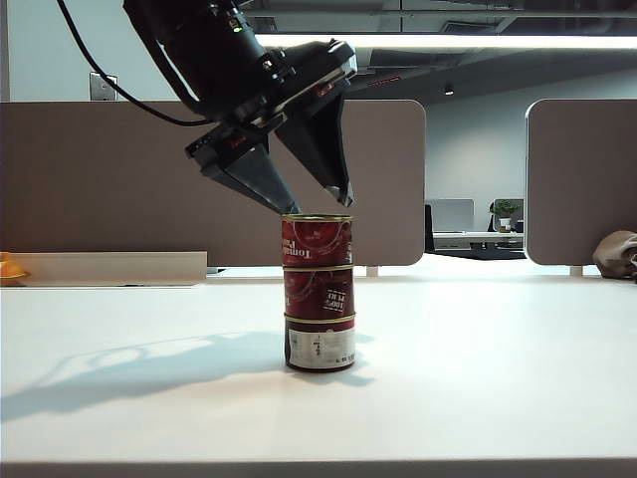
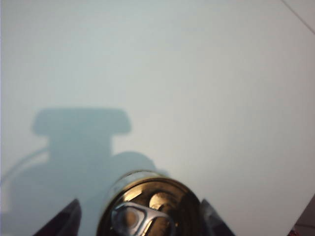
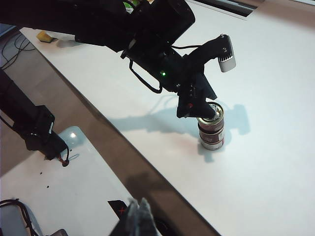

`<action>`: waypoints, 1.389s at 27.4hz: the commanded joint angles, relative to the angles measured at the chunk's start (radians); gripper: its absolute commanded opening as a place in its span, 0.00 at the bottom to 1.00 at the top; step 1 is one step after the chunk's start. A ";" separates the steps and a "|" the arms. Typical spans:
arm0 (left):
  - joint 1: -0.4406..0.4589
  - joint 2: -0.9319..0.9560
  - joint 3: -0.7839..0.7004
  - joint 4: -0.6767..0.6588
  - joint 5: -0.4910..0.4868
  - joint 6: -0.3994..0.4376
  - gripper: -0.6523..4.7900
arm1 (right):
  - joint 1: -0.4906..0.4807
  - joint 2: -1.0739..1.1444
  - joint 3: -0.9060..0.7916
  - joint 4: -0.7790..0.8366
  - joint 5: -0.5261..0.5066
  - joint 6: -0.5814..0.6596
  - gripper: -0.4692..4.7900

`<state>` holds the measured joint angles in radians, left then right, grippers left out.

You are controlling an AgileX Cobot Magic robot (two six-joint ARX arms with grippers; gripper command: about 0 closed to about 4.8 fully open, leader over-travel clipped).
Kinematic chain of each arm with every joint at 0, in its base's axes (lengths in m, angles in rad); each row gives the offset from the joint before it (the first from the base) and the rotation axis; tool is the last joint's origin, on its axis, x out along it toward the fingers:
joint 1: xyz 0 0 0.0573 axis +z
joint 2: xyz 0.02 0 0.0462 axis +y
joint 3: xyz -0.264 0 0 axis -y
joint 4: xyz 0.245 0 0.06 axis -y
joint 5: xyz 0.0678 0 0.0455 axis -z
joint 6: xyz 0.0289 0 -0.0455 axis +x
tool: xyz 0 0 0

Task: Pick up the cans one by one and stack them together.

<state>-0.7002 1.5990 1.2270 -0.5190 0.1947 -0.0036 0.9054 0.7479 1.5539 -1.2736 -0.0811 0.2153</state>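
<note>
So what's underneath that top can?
Two more cans: the middle can and the bottom can, standing on the table. Their lids are covered. The open left gripper hovers above the top can.

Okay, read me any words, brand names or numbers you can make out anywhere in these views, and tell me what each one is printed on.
Top can: white lettering, looks like "Tomato", upside down, too blurred to be sure.
Middle can: white lettering, unreadable.
Bottom can: white panel with fine print, too small to read.
Pull-tab lid: no text visible.
Left gripper, jaws open just above the stack: small red marking, unreadable.
Right gripper, shut, off to the side: no text.
</note>
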 commanded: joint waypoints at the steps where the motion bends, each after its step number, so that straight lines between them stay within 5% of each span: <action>1: 0.000 -0.013 0.041 -0.023 0.008 0.003 0.60 | -0.001 0.000 0.002 0.005 0.023 -0.011 0.08; 2: 0.000 -0.015 0.053 -0.032 0.009 0.002 0.55 | -0.001 0.000 0.002 0.006 0.029 -0.013 0.08; 5: 0.000 -0.044 0.093 -0.053 0.012 -0.013 0.15 | -0.001 0.000 0.002 0.006 0.072 -0.055 0.08; 6: 0.000 -0.055 0.101 -0.051 0.012 -0.016 0.11 | -0.001 0.000 0.000 0.007 0.090 -0.071 0.08; 15: -0.002 -0.256 0.113 -0.007 -0.029 -0.065 0.11 | -0.001 -0.065 -0.051 0.185 0.203 -0.220 0.08; 19: -0.016 -0.388 0.094 0.074 -0.188 -0.069 0.11 | -0.001 -0.193 -0.243 0.501 0.224 -0.335 0.08; 25: -0.027 -0.410 0.070 0.131 -0.255 -0.075 0.11 | -0.003 -0.254 -0.534 0.845 0.270 -0.446 0.09; 38: -0.024 -0.409 0.067 0.083 -0.262 -0.076 0.11 | -0.003 -0.191 -0.708 0.821 0.419 -0.511 0.20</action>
<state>-0.7246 1.1923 1.2903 -0.4458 -0.0681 -0.0799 0.9020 0.5591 0.8413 -0.4419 0.3313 -0.2966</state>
